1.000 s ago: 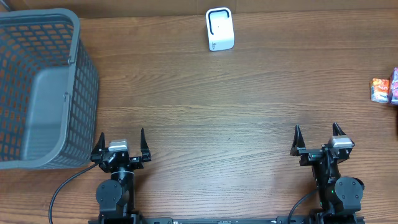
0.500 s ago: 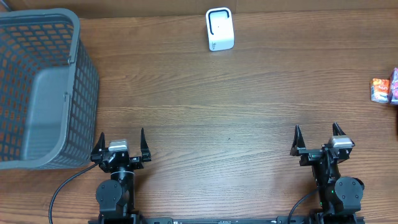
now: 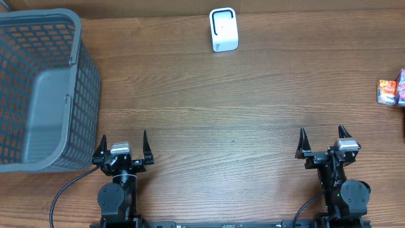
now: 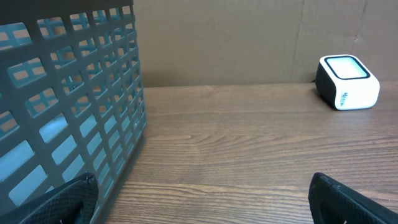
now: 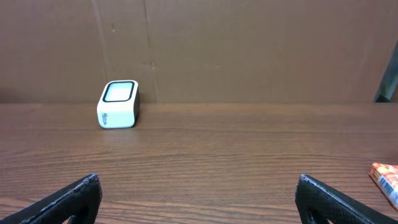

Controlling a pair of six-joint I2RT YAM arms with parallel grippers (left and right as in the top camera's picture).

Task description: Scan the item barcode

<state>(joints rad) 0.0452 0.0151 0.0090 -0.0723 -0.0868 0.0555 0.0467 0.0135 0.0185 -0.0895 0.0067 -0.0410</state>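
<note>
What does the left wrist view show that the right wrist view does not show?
Only the left wrist view shows the grey basket, on its left side. Only the right wrist view shows the orange packet, cut off at its right edge. Both show the white scanner standing on the wooden table before a brown cardboard wall.

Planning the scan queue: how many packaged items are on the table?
2 for sure: an orange packet and a purple one at the table's right edge. A reddish thing beside them is cut off by the frame, so more may be hidden.
</note>
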